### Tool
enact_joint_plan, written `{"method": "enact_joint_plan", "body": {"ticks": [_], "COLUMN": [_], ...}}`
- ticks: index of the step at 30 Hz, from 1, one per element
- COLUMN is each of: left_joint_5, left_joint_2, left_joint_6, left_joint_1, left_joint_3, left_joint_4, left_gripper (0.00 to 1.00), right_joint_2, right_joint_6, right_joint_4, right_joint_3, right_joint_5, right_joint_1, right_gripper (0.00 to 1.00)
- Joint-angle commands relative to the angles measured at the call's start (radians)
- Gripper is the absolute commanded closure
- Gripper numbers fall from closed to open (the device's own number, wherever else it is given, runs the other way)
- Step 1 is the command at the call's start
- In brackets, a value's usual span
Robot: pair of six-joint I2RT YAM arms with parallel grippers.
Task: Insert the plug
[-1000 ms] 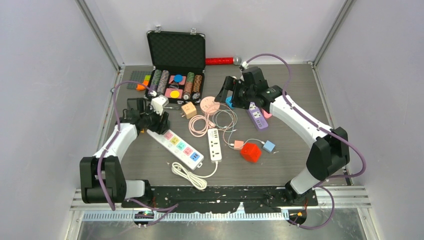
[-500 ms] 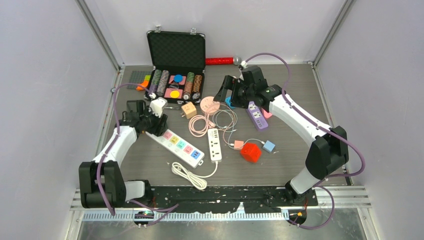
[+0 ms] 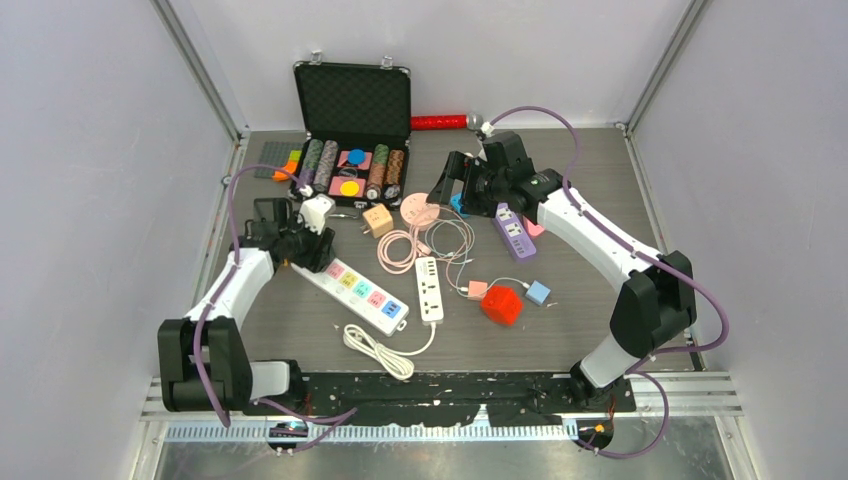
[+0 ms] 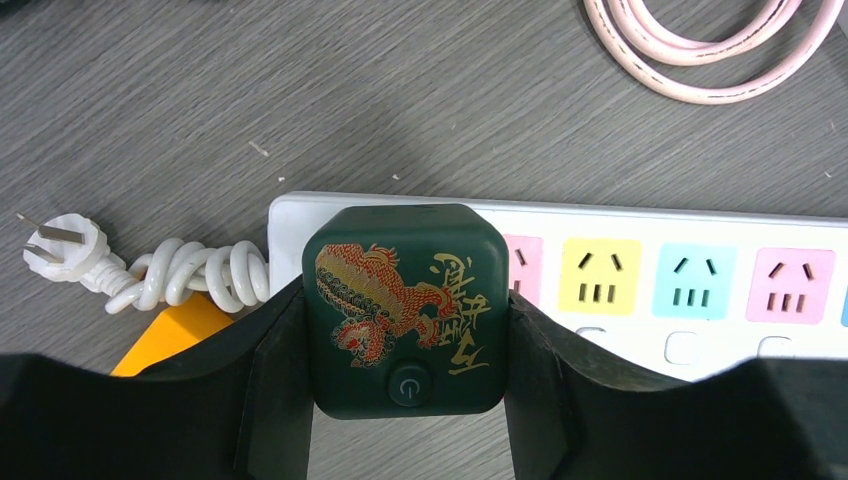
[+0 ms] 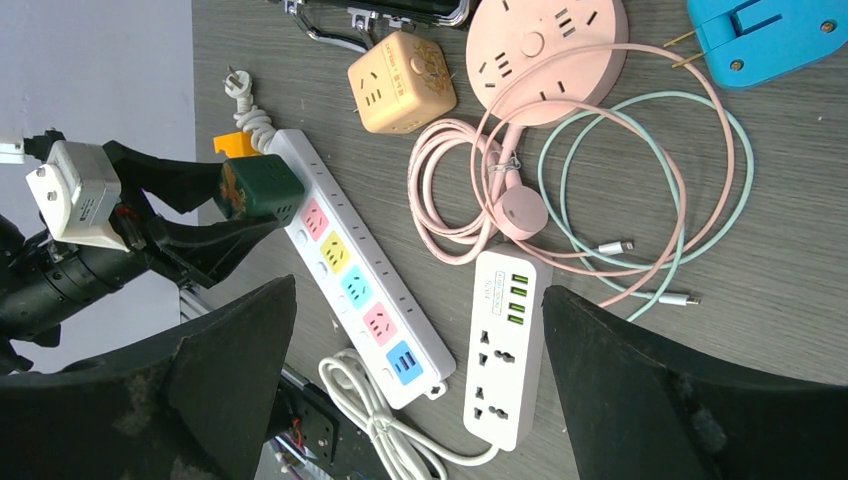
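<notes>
Near the table's left edge: left claw (image 4: 405,340), clenched on the green cube plug (image 4: 405,290), at the cord end of the white power strip (image 4: 690,285). It has shifted only slightly in the last second; alignment looks settled, insertion pending. Right claw (image 3: 452,183): released, idle near the far edge.

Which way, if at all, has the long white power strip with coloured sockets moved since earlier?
No. The long white power strip lies as before, its blue-socket end still just left of the short white extension block.
</notes>
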State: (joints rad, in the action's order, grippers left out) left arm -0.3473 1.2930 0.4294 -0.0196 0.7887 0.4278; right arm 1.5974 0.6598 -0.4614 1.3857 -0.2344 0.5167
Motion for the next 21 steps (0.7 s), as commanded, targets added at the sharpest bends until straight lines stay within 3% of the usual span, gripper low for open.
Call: {"method": "enact_joint_plan", "body": {"ticks": [1, 15, 18, 21], "left_joint_5": [0.111, 0.182, 0.168, 0.130], "left_joint_2": [0.081, 0.180, 0.145, 0.084], "left_joint_6": [0.046, 0.094, 0.081, 0.060], "left_joint_1": [-0.010, -0.005, -0.005, -0.005], "left_joint_3": [-0.013, 0.043, 0.032, 0.043], "left_joint_4": [0.088, 0.166, 0.152, 0.135], "left_gripper": [0.98, 0.99, 0.91, 0.68], "right_joint_2": [-0.017, -0.027, -0.024, -0.018], "right_joint_6": [-0.005, -0.022, -0.025, -0.025], "right_joint_4": [0.027, 0.002, -0.002, -0.002], "right_joint_3": [0.032, 0.050, 0.055, 0.065], "right_joint_5": [0.000, 0.027, 0.031, 0.026], "right_joint_1": [-0.004, -0.005, -0.007, -0.007], "right_gripper": [0.03, 0.03, 0.03, 0.02]}}
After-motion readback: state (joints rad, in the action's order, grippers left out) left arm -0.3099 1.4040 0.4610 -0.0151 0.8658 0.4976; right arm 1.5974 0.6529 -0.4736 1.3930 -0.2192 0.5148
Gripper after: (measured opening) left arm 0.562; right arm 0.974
